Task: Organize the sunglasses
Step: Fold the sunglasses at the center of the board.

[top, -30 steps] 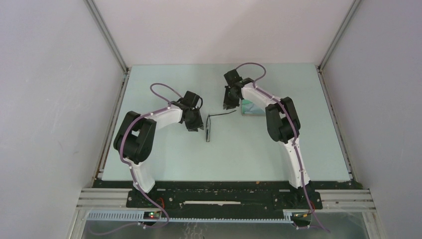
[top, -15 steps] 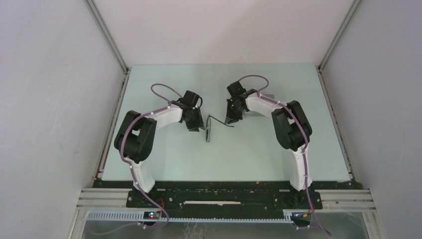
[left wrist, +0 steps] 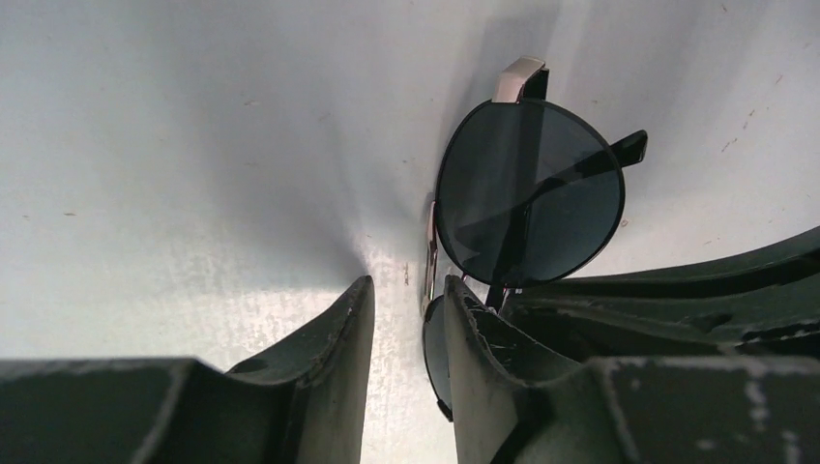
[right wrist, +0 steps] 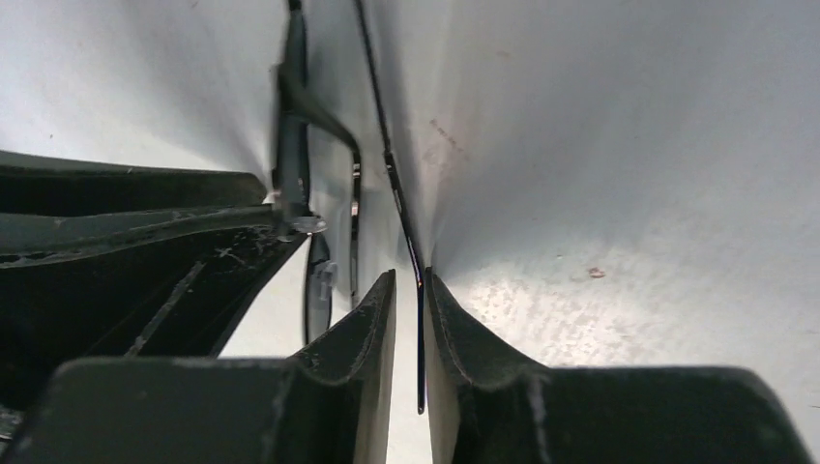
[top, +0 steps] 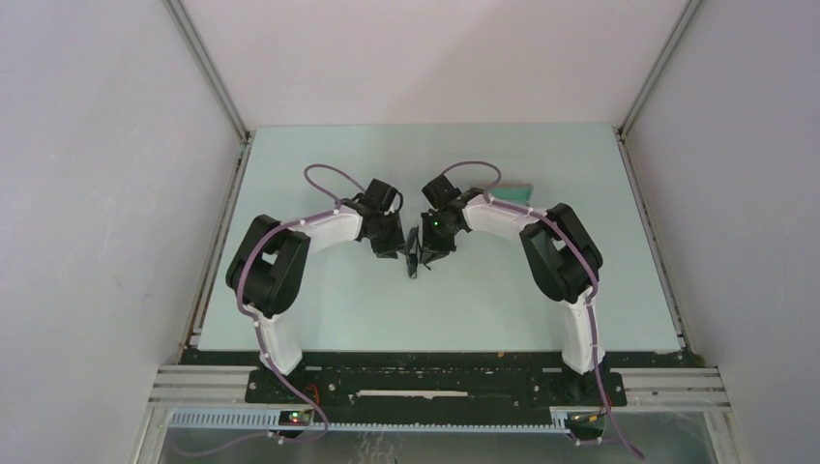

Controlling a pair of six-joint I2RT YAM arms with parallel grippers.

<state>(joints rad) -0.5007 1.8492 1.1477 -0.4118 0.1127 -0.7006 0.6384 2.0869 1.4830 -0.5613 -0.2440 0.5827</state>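
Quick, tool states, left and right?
Left tool: open, astride the sunglasses, not clamping.
Right tool: nearly shut around their temple arm; grip cannot be told.

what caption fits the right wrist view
Right pincer straddling one slim temple arm of the wire-frame sunglasses

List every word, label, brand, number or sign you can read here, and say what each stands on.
None: no words, numbers or brands can be read in any view. The black wire-frame sunglasses with dark oval lenses bear no visible mark, nor does the pale table.
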